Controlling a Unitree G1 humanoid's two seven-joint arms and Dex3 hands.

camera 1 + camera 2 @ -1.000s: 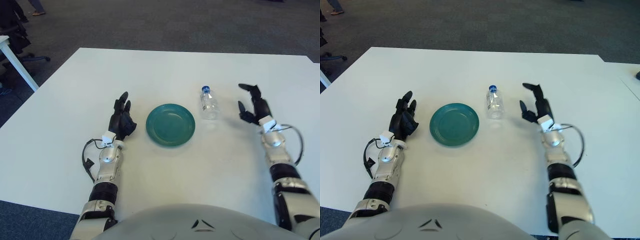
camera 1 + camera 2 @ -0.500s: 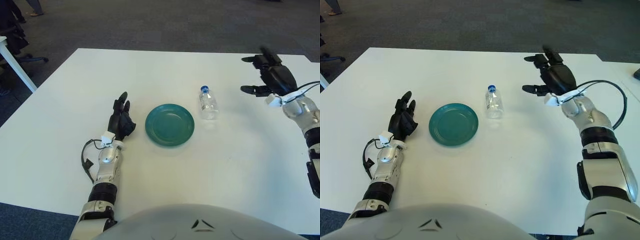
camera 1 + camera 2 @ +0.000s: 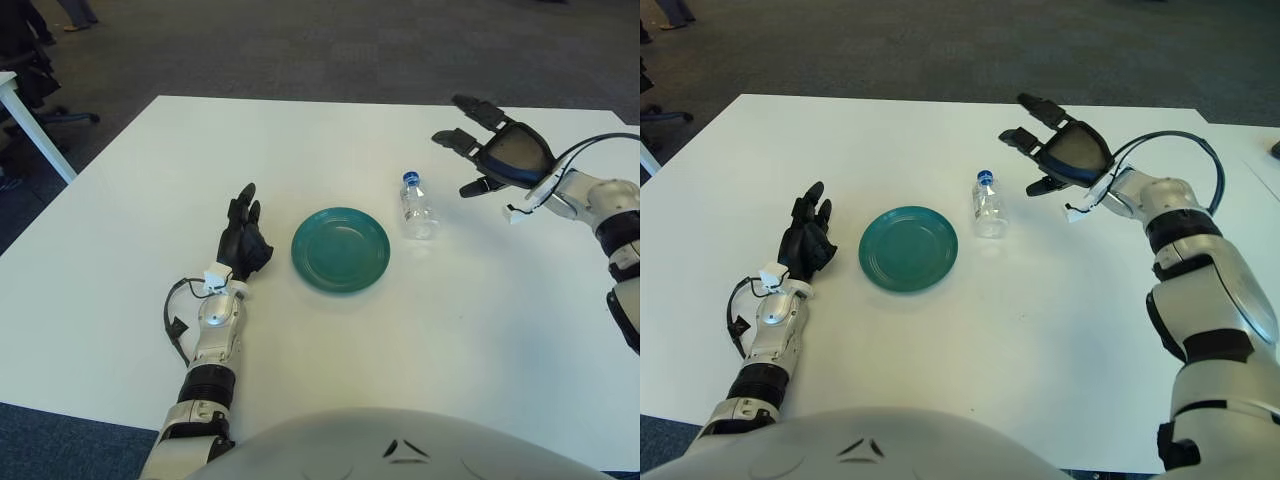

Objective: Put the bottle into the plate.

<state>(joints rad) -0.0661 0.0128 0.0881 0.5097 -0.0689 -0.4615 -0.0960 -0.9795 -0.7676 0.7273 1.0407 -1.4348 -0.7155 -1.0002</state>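
Note:
A small clear bottle [image 3: 417,207] with a blue cap stands on the white table [image 3: 320,330], just right of a round green plate [image 3: 341,249]. My right hand [image 3: 492,148] hovers above the table to the right of the bottle, palm turned down, fingers spread and holding nothing. A gap separates it from the bottle. My left hand [image 3: 243,236] shows left of the plate, fingers loosely extended and holding nothing.
The table's far edge runs behind the bottle, with dark carpet beyond. A white desk leg and an office chair [image 3: 30,80] stand at the far left. A black cable [image 3: 1175,150] loops off my right wrist.
My right hand rose from the table, swung up to the right, then came leftward toward the bottle with its palm open. The left hand, bottle and plate stayed put.

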